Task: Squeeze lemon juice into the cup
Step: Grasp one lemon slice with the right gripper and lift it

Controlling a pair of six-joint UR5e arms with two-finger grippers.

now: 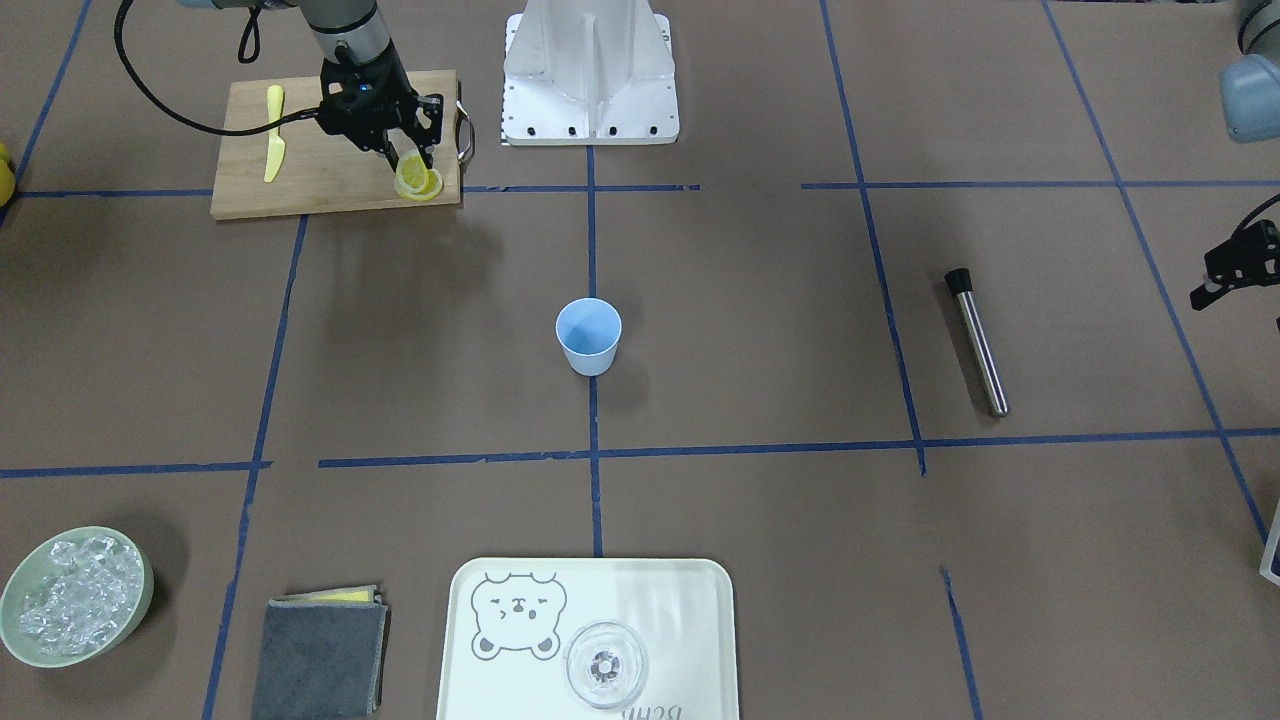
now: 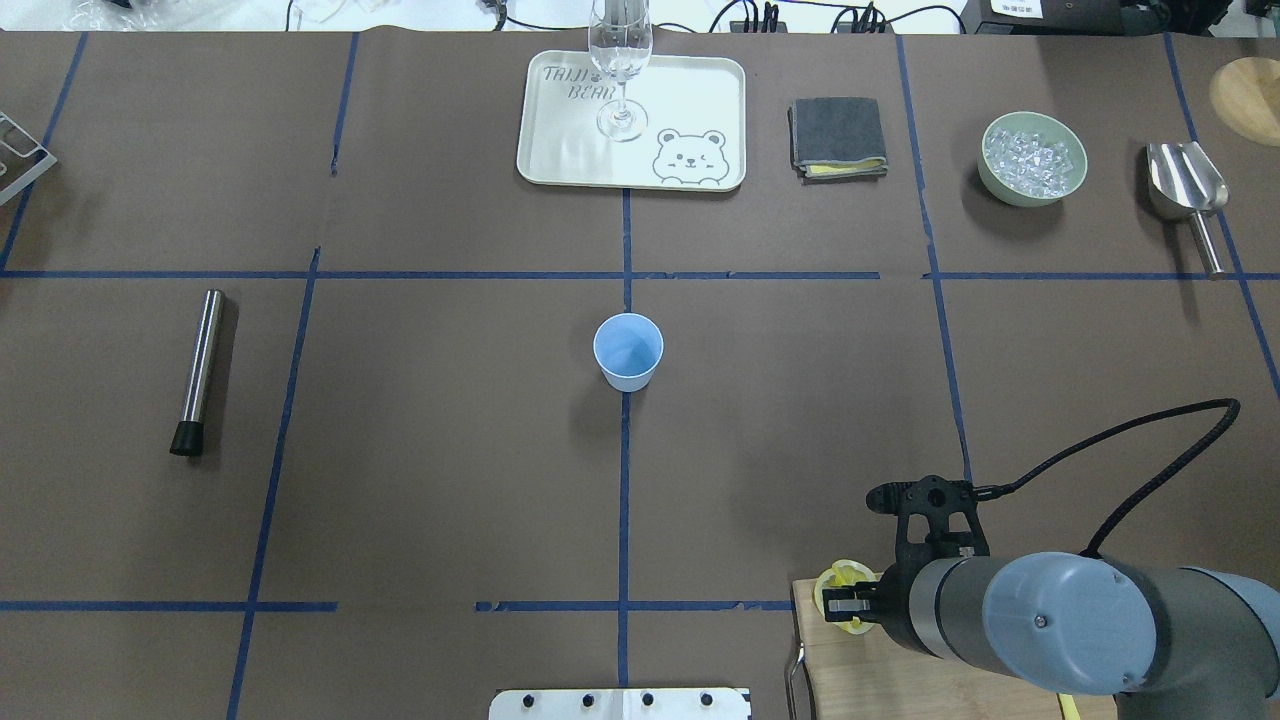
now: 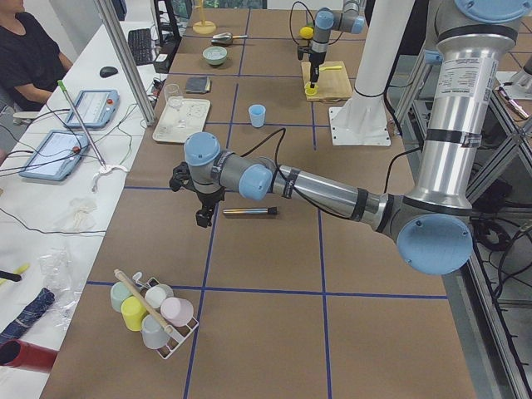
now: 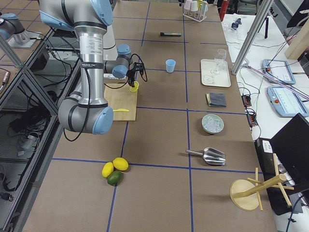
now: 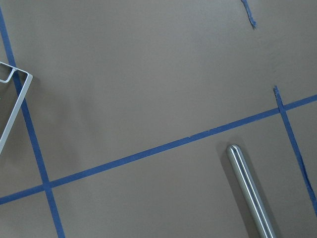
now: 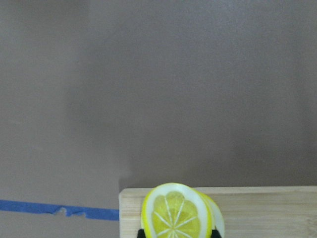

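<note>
The light-blue cup [image 1: 588,335] stands upright at the table's middle, also in the overhead view [image 2: 628,350]. Lemon slices [image 1: 418,180] lie at the corner of the wooden cutting board [image 1: 300,190]. My right gripper [image 1: 408,160] is down over them, its fingers closed on the rim of the top slice [image 6: 176,215], with another slice under it. My left gripper [image 1: 1215,285] hangs at the table's far side, above the steel muddler [image 1: 978,345]; it is wide open.
A yellow plastic knife [image 1: 273,135] lies on the board. A bear tray [image 1: 690,600] holds a clear glass [image 1: 605,665]. A grey cloth [image 1: 320,655] and a green bowl of ice [image 1: 75,595] sit along that edge. The robot base [image 1: 590,70] stands beside the board.
</note>
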